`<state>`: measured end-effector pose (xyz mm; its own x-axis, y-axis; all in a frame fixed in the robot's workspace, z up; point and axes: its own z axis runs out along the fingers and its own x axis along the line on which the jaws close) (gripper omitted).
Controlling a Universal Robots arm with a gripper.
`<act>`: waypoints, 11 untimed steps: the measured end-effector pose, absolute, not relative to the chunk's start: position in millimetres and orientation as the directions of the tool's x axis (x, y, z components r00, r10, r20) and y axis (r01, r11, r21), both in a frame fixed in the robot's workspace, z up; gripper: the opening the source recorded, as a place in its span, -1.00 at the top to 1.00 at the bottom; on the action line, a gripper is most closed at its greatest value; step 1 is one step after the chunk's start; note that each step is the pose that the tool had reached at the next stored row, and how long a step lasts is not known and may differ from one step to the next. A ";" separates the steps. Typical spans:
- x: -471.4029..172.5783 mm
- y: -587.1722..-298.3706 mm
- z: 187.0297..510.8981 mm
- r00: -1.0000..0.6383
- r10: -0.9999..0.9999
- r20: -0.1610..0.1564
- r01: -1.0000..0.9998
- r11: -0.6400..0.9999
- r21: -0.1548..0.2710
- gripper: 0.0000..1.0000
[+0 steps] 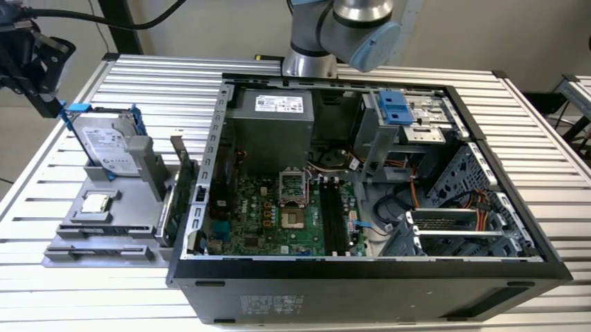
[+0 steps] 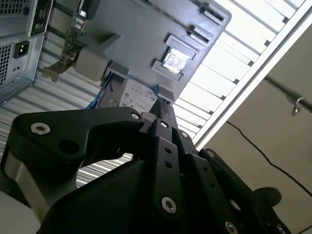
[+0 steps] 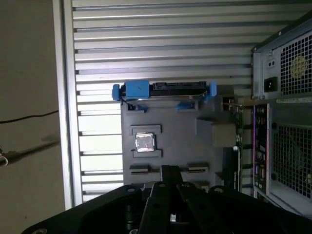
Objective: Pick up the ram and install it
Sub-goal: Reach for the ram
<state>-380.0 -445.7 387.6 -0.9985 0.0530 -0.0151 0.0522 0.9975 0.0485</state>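
We see the fingers (image 2: 165,122) of the gripper (image 3: 168,170) pressed together with nothing between them, pointing at the gray holder (image 3: 170,131). In the exterior view the gripper hangs at 10 o'clock of the open computer case (image 1: 369,277), near the hard drive (image 1: 102,142). The ram (image 1: 165,220) seems to be the thin strip on edge in the long slots at the holder's front, at 9 o'clock of the case, on the slatted surface (image 1: 544,138).
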 end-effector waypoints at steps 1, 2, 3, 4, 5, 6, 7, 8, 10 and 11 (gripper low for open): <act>-380.0 -448.4 387.5 -0.998 0.053 -0.015 0.052 0.997 0.049 1.00; -380.0 -450.9 387.5 -0.998 0.053 -0.015 0.052 0.997 0.049 1.00; -380.0 -453.1 387.5 -0.998 0.053 -0.015 0.052 0.997 0.048 1.00; -380.0 -455.2 387.4 -0.998 0.053 -0.015 0.052 0.997 0.049 1.00; -380.0 -457.3 387.5 -0.998 0.053 -0.015 0.052 0.997 0.048 1.00; -380.0 -459.3 387.4 -0.998 0.053 -0.015 0.052 0.997 0.048 1.00; -380.0 -460.9 387.4 -0.998 0.053 -0.015 0.052 0.997 0.048 1.00; -380.0 -462.5 387.4 -0.998 0.053 -0.015 0.052 0.997 0.048 1.00; -380.0 -465.6 387.3 -0.998 0.053 -0.015 0.052 0.997 0.049 1.00; -379.9 -466.9 387.4 -0.998 0.053 -0.015 0.052 0.997 0.048 1.00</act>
<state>-379.9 -466.9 387.4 -0.9985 0.0530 -0.0152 0.0522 0.9975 0.0485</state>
